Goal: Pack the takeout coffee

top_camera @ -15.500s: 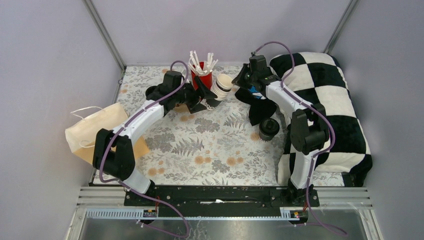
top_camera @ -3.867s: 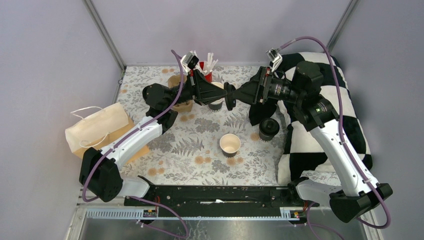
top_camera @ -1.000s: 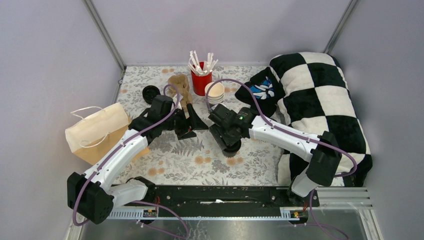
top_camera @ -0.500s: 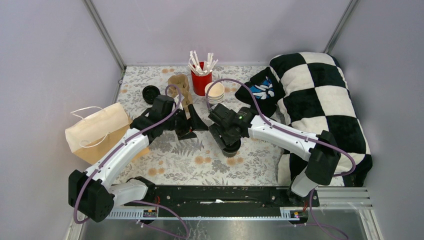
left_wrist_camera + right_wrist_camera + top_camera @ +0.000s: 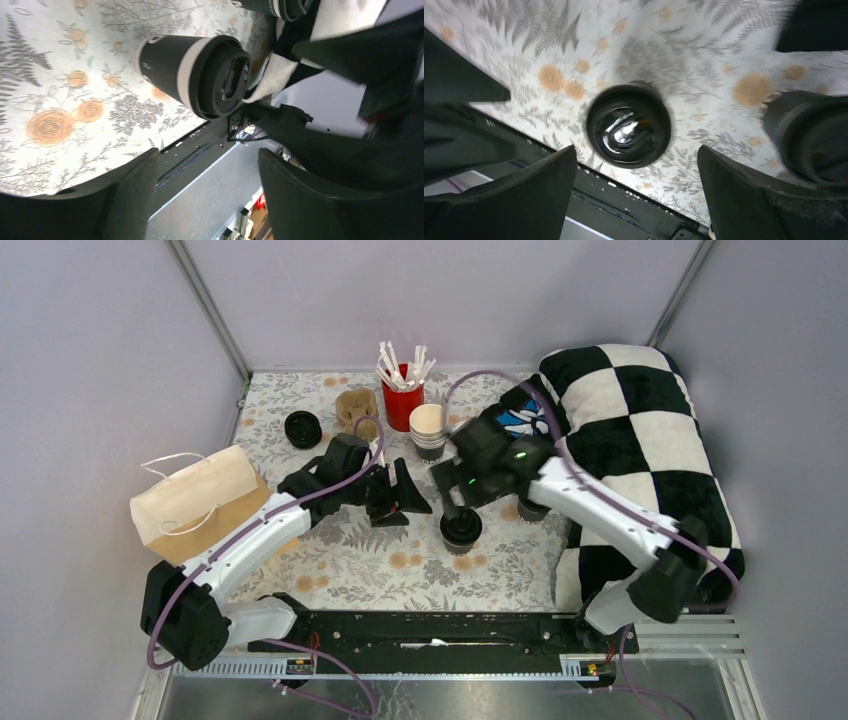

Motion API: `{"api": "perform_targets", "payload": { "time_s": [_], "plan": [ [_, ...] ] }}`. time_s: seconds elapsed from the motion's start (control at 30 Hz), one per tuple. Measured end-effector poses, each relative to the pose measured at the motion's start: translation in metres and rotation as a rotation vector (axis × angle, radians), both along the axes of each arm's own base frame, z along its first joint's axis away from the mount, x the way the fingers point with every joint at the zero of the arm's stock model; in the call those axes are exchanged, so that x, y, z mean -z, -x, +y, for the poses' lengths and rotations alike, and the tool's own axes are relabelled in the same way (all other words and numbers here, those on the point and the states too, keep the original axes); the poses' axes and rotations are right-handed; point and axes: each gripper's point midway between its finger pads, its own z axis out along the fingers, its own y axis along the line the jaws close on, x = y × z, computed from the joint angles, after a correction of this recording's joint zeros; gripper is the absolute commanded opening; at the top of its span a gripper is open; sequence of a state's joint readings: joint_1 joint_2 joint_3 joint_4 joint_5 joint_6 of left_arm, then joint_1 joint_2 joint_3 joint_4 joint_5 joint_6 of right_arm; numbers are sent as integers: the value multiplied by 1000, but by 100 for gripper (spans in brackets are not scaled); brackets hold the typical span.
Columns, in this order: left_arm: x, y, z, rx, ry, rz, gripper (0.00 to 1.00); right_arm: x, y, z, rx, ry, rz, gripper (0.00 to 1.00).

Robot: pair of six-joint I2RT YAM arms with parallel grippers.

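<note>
From above, one lidded cup (image 5: 460, 528) stands upright on the flowered table (image 5: 340, 570), near the front middle. The second cup (image 5: 531, 508) stands to its right, close to the checkered pillow (image 5: 640, 440) and partly hidden by the right arm. The left gripper (image 5: 408, 508) is just beside the first cup on its left, fingers spread wide, holding nothing. The right gripper (image 5: 452, 492) hangs over the same cup; its spread I cannot tell from here. The paper bag (image 5: 195, 502) is at the left edge, well apart.

In the left wrist view the lidded cup (image 5: 197, 75) is ahead of the left gripper (image 5: 207, 160), whose fingers stand wide and do not touch it. The lid seems evenly seated, though the angle is poor.

In the right wrist view, a little blurred, the right gripper (image 5: 636, 150) looks straight down on the black lid (image 5: 629, 131), fingers wide on both sides and holding nothing. The second cup (image 5: 809, 135) is at the right.

I judge the step is to take this cup for the bag. Only one arm should grip. The left should close gently on the cup wall below the lid and keep it upright, and the right should move away first.
</note>
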State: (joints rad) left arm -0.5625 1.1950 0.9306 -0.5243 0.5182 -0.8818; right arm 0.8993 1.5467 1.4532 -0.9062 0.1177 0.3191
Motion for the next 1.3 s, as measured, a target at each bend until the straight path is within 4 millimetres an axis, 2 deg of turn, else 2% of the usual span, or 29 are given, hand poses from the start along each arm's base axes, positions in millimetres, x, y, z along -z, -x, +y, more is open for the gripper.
{"api": "perform_targets", "payload": {
  "time_s": [0.07,0.13,0.17,0.23,0.37,0.5,0.6,0.77,1.3],
  "plan": [
    [-2,1,-8,15,27,12,61,-16,-17,-22,87,-129,9,83],
    [-2,2,-18,30,57,21,55,-22,-31,-57,196,-238,16,77],
    [1,4,-23,40,69,30,51,-21,-34,-73,250,-280,27,74],
    [7,6,-30,50,75,54,46,-10,-28,-86,289,-339,82,67],
    [24,4,-37,56,63,97,39,19,-12,-79,284,-425,238,58],
    [38,0,-41,47,53,126,36,31,-6,-69,264,-476,330,54],
    [42,-3,-43,46,52,128,31,35,-5,-64,248,-498,351,53],
    [41,-5,-44,43,57,116,28,43,2,-61,233,-522,384,47],
    [59,-4,-47,54,20,149,25,55,7,-52,221,-580,435,43]
  ]
}}
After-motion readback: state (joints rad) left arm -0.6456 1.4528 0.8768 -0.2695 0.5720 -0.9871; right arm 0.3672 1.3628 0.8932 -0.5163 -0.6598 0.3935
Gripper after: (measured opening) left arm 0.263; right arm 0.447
